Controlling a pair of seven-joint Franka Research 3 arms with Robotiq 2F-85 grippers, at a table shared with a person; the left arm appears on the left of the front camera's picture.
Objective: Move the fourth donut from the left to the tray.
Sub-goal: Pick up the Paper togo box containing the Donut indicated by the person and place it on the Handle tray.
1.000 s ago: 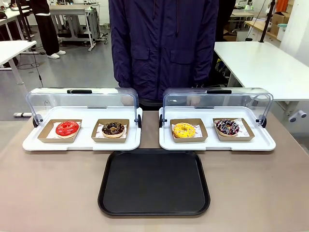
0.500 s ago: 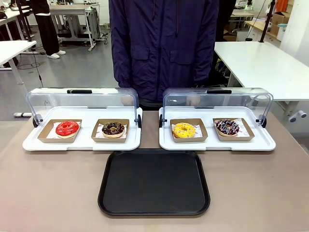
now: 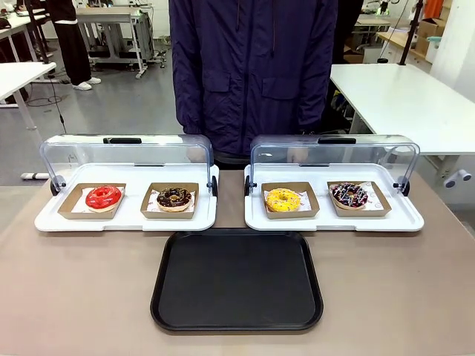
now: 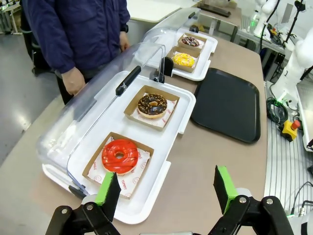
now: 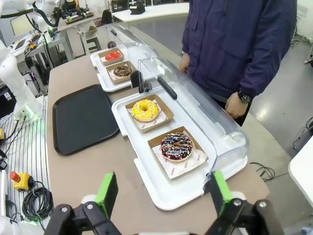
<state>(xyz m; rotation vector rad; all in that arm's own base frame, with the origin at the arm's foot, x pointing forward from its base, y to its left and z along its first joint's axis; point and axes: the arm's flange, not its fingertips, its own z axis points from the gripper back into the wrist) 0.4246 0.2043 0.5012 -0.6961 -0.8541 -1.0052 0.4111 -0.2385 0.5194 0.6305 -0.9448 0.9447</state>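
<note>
The fourth donut [image 3: 349, 194], dark chocolate with white and pink drizzle, sits in a brown cardboard holder at the right end of the right white display tray [image 3: 334, 221]; I also see this donut [image 5: 176, 146] close below my right gripper and far off as the fourth donut [image 4: 190, 41]. The black tray [image 3: 237, 279] lies in front of both displays, the tray [image 5: 83, 117] to one side, the tray [image 4: 226, 103] beyond. My right gripper [image 5: 162, 193] hovers open above the table edge near that donut. My left gripper [image 4: 167, 188] hovers open near the red donut [image 4: 120, 155].
A yellow donut [image 3: 283, 199] shares the right display. The left display [image 3: 126, 219] holds a red donut [image 3: 103, 196] and a chocolate crumb donut [image 3: 174, 197]. Both clear domed lids [image 3: 334, 157] stand raised. A person in a dark jacket [image 3: 252, 67] stands at the far side.
</note>
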